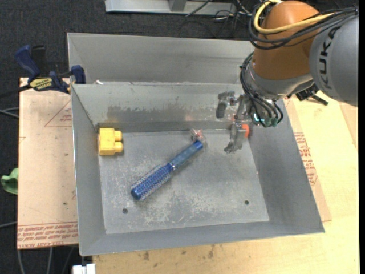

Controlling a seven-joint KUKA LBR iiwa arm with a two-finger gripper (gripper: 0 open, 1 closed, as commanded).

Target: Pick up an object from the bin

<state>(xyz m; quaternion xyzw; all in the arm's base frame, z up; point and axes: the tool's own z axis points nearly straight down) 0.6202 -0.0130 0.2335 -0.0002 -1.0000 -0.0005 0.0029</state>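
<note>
My gripper [229, 124] hangs over the right part of the bin floor, near the back wall. Its two metal fingers stand apart, open, with nothing between them. A blue brush [165, 172] lies slantwise in the middle of the bin, its bristled head toward the front left and its handle end pointing up at the gripper, a short way left of the lower fingertip [231, 146]. A small pinkish bit [198, 134] rests just beyond the handle's tip. A yellow toy block [109, 141] sits at the far left of the floor, well away from the gripper.
The arm with its orange cover and cables reaches in over the bin's right rim. The bin walls slope steeply; the back wall rises right behind the gripper. Bare floor lies at the front right.
</note>
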